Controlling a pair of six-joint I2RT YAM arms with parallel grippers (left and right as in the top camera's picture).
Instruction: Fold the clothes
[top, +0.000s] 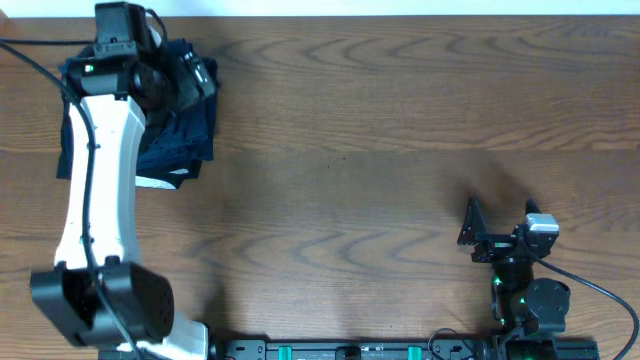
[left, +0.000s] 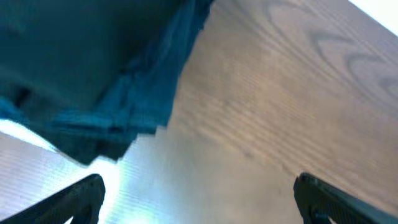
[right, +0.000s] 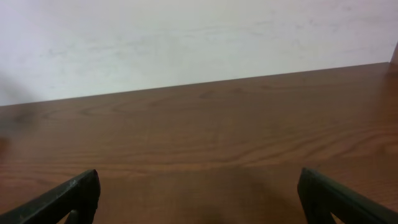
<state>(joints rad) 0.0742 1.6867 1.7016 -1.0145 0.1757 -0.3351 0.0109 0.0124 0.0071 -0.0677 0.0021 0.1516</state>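
Black T-shirt: I cannot pick it out. The only cloth showing is a stack of navy folded garments (top: 190, 140) at ten o'clock on the wooden table (top: 350, 150), with a white layer (top: 160, 182) peeking from under its near edge. The left gripper (left: 208, 205) hovers by that stack's right edge, jaws spread wide, gripping nothing. The right gripper (top: 500, 225) sits at four o'clock, equally wide and empty, above the wood.
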